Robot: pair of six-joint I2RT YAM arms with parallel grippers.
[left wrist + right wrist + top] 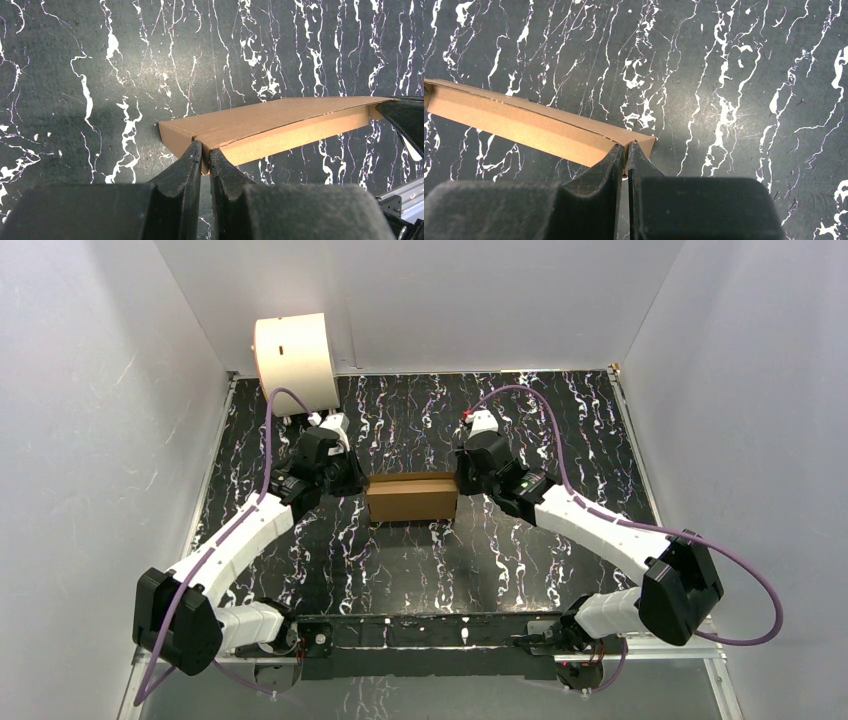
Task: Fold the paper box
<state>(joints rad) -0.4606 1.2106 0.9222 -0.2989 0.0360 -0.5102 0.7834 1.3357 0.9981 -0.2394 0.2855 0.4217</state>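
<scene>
Enclosure: smooth matte white walls (90, 390) on three sides, no texture to speak of.

Floor of the cell: flat black marble-patterned table (420, 570), slightly glossy, with white and faint lilac veins running mostly front to back.

Arms: two jointed white-and-black arms, hard plastic shells. The left arm (235, 540) and right arm (600, 530) both reach inward toward the table's middle. A purple cable (560, 425) loops over each.

Back left corner: cream-white cylindrical drum (295, 358) lying on its side, its curved side toward the camera. It sits well apart from the cardboard.

Centre of table, between the two wrists: plain brown corrugated-cardboard paper box (411, 498) — thin, shallow, rectangular. It is folded up, with the top panel down over low side walls. Surface is matte kraft with cut edges paler. The left wrist view (270, 125) shows the lid's edge lifting slightly off the long side wall, leaving a thin seam. In the right wrist view (534, 130) the long wall is flat and evenly lit and the lid line bows a little.

Left gripper (205, 150): black ribbed fingers drawn nearly together, pinching the box's left end at a corner.

Right gripper (626, 147): fingers likewise pressed close, clamped on the box's right end corner — only a sliver of cardboard between them.
</scene>
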